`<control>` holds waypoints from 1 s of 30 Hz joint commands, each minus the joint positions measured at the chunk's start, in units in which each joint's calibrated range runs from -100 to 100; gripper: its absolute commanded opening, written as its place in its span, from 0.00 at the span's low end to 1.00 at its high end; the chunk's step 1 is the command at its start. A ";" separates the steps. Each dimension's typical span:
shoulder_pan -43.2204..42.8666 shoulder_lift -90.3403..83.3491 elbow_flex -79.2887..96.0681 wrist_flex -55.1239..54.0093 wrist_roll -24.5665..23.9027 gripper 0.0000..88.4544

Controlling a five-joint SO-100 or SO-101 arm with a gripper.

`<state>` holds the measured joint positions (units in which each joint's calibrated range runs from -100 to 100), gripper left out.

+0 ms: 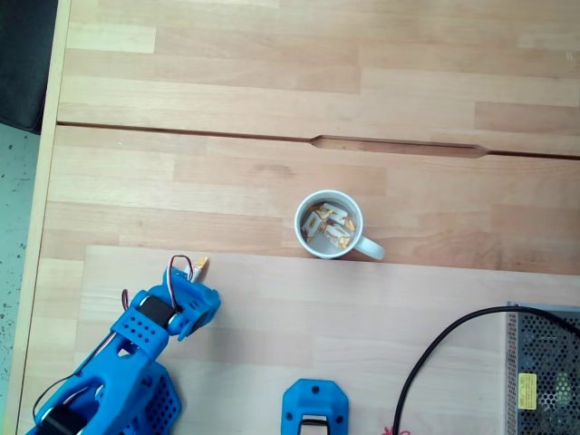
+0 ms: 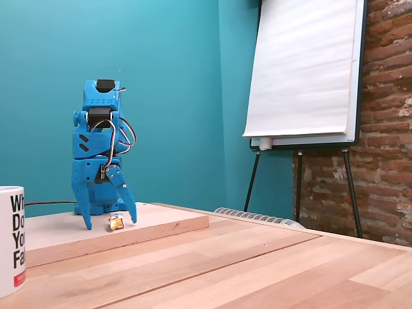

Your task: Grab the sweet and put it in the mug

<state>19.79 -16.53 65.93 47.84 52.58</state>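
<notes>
A sweet (image 2: pixel 116 223) in a white wrapper with orange ends lies on the raised wooden board. My blue gripper (image 2: pixel 111 223) points straight down over it, open, with one fingertip (image 2: pixel 133 220) on each side of the sweet and touching the board. From above, the sweet (image 1: pixel 201 264) peeks out at the far edge of the gripper (image 1: pixel 193 275), whose head covers most of it. The white mug (image 1: pixel 355 237) stands upright to the right, just beyond the board's far edge, with several identical sweets inside. The mug (image 2: pixel 9 239) also shows at the left edge of the side-on fixed view.
The raised board (image 1: pixel 272 308) carries a blue arm base (image 1: pixel 314 410). A black cable (image 1: pixel 435 353) curves to a metal mesh box (image 1: pixel 544 372) at the bottom right. The table's left edge (image 1: pixel 41 227) is near the arm. A flipchart easel (image 2: pixel 302 71) stands behind the table.
</notes>
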 commanded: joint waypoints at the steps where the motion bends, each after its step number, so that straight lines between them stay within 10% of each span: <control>1: -0.11 -0.16 0.17 -0.67 -0.15 0.28; 13: -0.19 -0.16 0.70 -0.67 -0.15 0.03; 30: -0.19 -11.01 -11.52 -0.59 -5.81 0.04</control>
<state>19.79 -24.16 60.74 47.52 49.06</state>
